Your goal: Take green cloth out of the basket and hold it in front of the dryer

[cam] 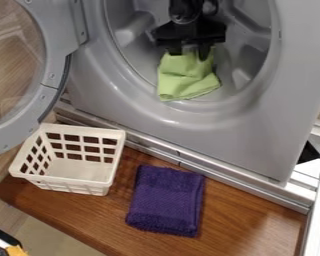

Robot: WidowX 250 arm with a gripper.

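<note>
The claw (191, 54) is gripping the green cloth (187, 79), which is hanging at the dryer's (256, 125) round opening. The white plastic basket (70, 184) is standing left of the folded purple towel (167, 201) on the wooden tabletop (246, 220).

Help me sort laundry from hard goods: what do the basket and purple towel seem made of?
The basket looks like matte white plastic, judging by its smooth, moulded grid walls. The purple towel looks like soft terry cloth, given its fuzzy pile; cotton or synthetic, I can't tell.

The black arm (185, 11) hangs from above, its claw (196, 53) pointing down, clamped
</note>
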